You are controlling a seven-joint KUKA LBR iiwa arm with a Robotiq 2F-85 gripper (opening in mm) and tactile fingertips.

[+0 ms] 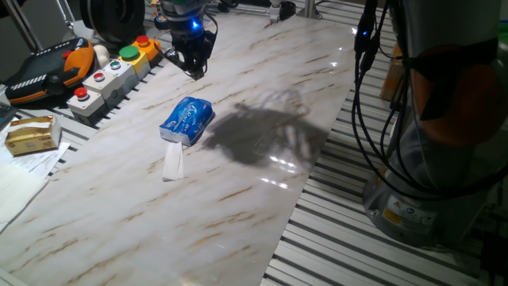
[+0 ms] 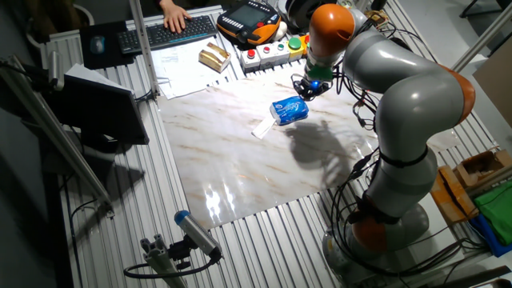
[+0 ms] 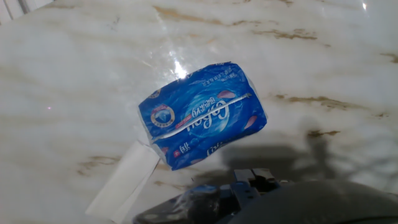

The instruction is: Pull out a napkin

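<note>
Pincer raised off the counter, beyond the tissue pack, holding nothing; jaws fully shut. Napkin flat on the counter at the pack's near end, touching or nearly so, seemingly fully out. Judged: extraction done, retreat in hand; nothing further required beyond clearing away. Arm bent over the counter's far side, wrist pointing down.

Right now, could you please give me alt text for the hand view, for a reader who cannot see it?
A blue tissue pack lies tilted on a marble table, with a white napkin lying flat at its lower-left end, touching the pack. Dark parts of the gripper fill the bottom edge; its jaws cannot be made out here.
</note>
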